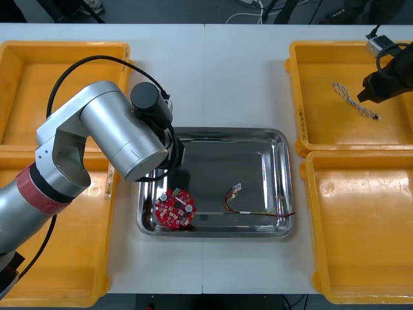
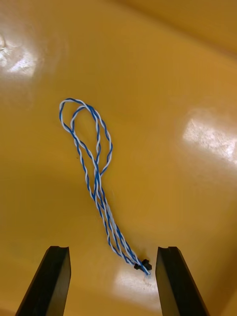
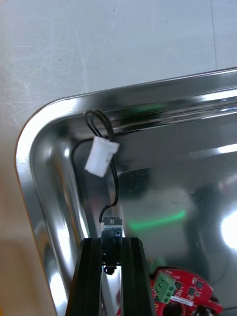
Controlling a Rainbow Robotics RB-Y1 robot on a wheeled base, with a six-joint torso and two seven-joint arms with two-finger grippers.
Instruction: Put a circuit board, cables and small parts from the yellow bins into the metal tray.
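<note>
My left gripper (image 3: 111, 241) is shut on the small black end piece of a black cable (image 3: 114, 185), which carries a white plug (image 3: 101, 155). It hangs over the far-left corner of the metal tray (image 3: 29, 148). A round red circuit board (image 1: 175, 208) and a red and yellow cable (image 1: 248, 205) lie in the tray (image 1: 213, 131). My right gripper (image 2: 112, 252) stands open over the far right yellow bin (image 1: 295, 97). A twisted blue and white cable (image 2: 96, 173) lies on the bin floor, its black end between the fingers (image 2: 54, 276).
Two more yellow bins sit at the left (image 1: 64, 48) (image 1: 64, 284), and a near right bin (image 1: 311, 226) is beside the tray. My left arm (image 1: 110, 129) covers the tray's left edge and part of the left bins.
</note>
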